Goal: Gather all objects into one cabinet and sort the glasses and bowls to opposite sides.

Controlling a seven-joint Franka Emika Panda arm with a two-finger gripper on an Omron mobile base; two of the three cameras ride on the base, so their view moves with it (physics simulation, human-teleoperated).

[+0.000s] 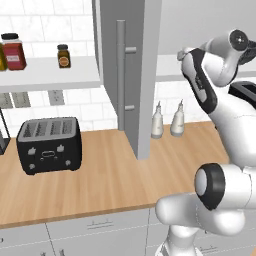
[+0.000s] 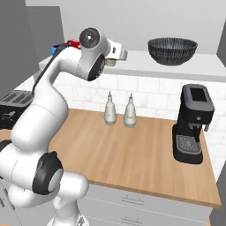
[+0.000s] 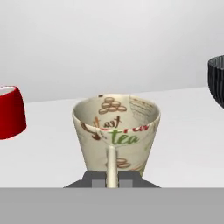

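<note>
Hand view puts the tool [image 3: 112, 180] at the bottom edge, its two dark tips drawn tight together on the handle of the beige mug [image 3: 116, 133], pinching it so that a pale strip of it runs down between them. So the tool is clenched on the mug, which sits upright on, or just above, the white cabinet shelf [image 3: 175, 144]; I cannot tell whether its base is fully resting. To its left the red cup [image 3: 11, 111] stands apart from it, and at the far right the ribbed edge of the dark grey bowl [image 3: 216, 83] shows, well apart.

From the right base view the hand is up at the shelf, the dark grey bowl sits further along toward the right, and a bit of blue shows behind the arm's shoulder, probably the blue bowl [image 2: 54, 48], though too little shows to be sure.

The risks, as I judge them:
- A handle pinch is a thin hold; any twist of the wrist could tilt the mug or let it slip.
- Letting go before the base is flat on the shelf could tip it.
- Sliding left could knock the red cup; drifting right would put a glass on the bowls' side.
- Pulling back, the arm could clip the open grey door [image 1: 131, 75].
</note>
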